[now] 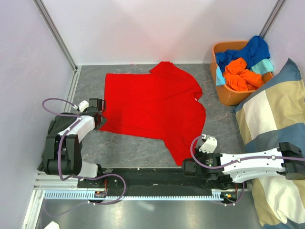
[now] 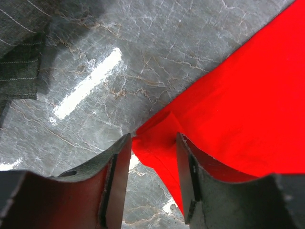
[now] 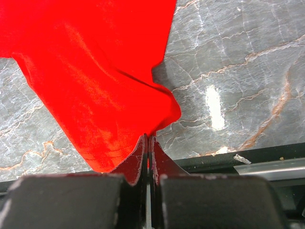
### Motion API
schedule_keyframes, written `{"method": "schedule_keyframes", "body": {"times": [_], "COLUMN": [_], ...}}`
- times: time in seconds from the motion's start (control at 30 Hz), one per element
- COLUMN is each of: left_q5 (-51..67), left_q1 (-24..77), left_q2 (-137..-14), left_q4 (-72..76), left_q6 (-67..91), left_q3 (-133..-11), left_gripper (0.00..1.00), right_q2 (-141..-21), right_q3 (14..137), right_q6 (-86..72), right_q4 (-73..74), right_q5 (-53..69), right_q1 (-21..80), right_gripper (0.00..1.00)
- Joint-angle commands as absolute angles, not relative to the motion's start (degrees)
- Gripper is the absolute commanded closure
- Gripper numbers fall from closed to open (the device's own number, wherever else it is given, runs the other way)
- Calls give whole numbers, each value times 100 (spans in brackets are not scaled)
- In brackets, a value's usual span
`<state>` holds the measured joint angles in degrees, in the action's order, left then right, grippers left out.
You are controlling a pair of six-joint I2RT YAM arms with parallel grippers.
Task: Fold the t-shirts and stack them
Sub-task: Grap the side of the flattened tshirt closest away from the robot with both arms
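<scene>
Red shirt (image 1: 152, 107) flat on table (image 1: 124, 148), centre. R gripper (image 3: 147, 143) pinching near sleeve. L gripper (image 2: 153, 143) spread astride near-left hem corner, not nipped yet. Step: prob. getting grips for 1st fold. Next: L must shut on corner, then lift both evenly.

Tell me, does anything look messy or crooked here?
The red shirt lies fairly straight on the table, nearly square to its edges. The other shirts are crumpled in a heap in the orange basket, the blue one hanging over its rim.
</scene>
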<state>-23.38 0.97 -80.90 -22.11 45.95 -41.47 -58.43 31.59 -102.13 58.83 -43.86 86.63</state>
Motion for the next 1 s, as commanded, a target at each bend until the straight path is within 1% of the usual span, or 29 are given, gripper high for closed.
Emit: {"method": "schedule_keyframes", "body": {"times": [0.0, 0.03, 0.07, 0.1, 0.17, 0.2, 0.23, 0.3, 0.33, 0.53, 0.77, 0.97], "left_q5": [-2320, -2303, -2303, -2303, -2312, -2312, -2320, -2320, -2320, -2136, -2039, -1978], "left_q1": [70, 70, 70, 70, 70, 70, 70, 70, 70, 70, 70, 70], "left_q2": [-8174, -8183, -8183, -8191, -8191, -8191, -8183, -8174, -8165, -7710, -7146, -7075], "left_q4": [-1969, -1960, -1943, -1951, -1942, -1942, -1934, -1942, -1942, -2021, -2171, -2206], "left_q6": [4588, 4588, 4579, 4570, 4562, 4562, 4553, 4544, 4544, 4500, 4386, 4368], "left_q3": [-4245, -4245, -4245, -4245, -4245, -4245, -4245, -4245, -4236, -4184, -4104, -4113], "left_gripper": [54, 56, 60, 62, 71, 72, 78, 93, 98, 98, 98, 98], "right_q2": [-5809, -5810, -5810, -5810, -5801, -5809, -5801, -5810, -5801, -5643, -5265, -5291], "right_q3": [3322, 3322, 3322, 3322, 3314, 3313, 3313, 3313, 3313, 3454, 4094, 4683], "right_q6": [-10178, -10169, -10178, -10178, -10178, -10178, -10178, -10186, -10187, -10309, -10336, -9836], "right_q4": [5977, 5985, 5985, 5977, 5985, 5977, 5985, 5977, 5977, 6292, 6864, 6970], "right_q5": [-4605, -4605, -4597, -4605, -4614, -4614, -4614, -4614, -4614, -4833, -5659, -6328], "right_q1": [8640, 8648, 8640, 8648, 8640, 8648, 8640, 8648, 8648, 8648, 8596, 8394], "right_gripper": [100, 100, 100, 100, 100, 100, 100, 100, 100, 100, 100, 100]}}
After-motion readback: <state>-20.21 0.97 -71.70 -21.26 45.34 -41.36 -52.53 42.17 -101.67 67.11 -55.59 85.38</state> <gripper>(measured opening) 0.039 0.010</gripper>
